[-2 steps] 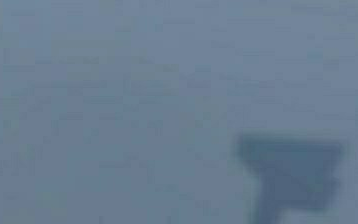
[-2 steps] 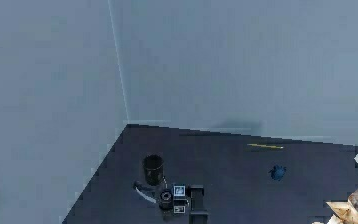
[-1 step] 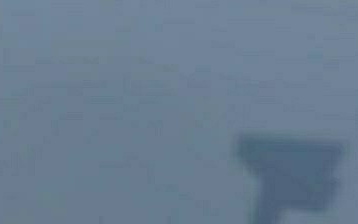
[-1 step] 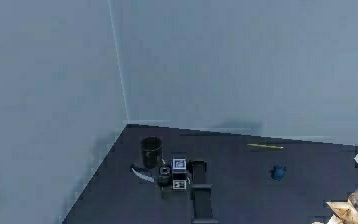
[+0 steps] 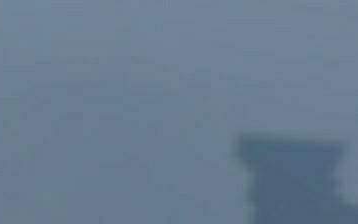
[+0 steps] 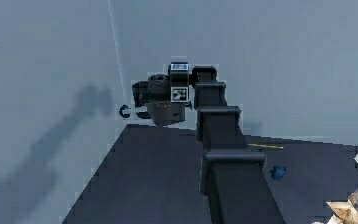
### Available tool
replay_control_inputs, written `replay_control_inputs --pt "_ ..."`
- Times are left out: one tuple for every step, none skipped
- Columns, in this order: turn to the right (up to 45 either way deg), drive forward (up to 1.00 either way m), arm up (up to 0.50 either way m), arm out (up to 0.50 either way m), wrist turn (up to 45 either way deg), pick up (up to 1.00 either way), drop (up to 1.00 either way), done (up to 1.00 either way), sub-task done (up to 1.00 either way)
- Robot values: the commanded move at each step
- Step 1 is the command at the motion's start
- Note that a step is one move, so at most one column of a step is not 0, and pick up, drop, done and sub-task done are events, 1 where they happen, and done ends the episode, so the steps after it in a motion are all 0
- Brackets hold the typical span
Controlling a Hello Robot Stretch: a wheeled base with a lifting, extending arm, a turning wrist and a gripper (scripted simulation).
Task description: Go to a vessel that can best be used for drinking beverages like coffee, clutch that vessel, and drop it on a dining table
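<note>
In the arm side view my arm (image 6: 227, 150) reaches up over a dark tabletop (image 6: 147, 180) set in a corner between two grey-blue walls. The gripper (image 6: 130, 106) hangs near the corner seam, above the table's far edge, with the wall behind it. A small dark-blue curved bit (image 6: 124, 112) sits at its far end; I cannot tell whether it holds anything. A small blue round blob (image 6: 278, 172) lies on the tabletop to the right of the arm.
A thin yellow stick (image 6: 268, 147) lies near the table's far edge on the right. A tan and brown object (image 6: 353, 206) pokes in at the bottom right corner. The forward view faces a grey-blue wall (image 5: 137, 90) at close range.
</note>
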Motion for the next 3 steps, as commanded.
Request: replay_control_inputs --pt "0.0 0.00 0.00 0.00 -45.0 0.00 0.00 0.00 0.00" --pt "0.0 0.00 0.00 0.00 -45.0 0.00 0.00 0.00 0.00" --pt "0.0 0.00 0.00 0.00 -15.0 0.00 0.00 0.00 0.00"
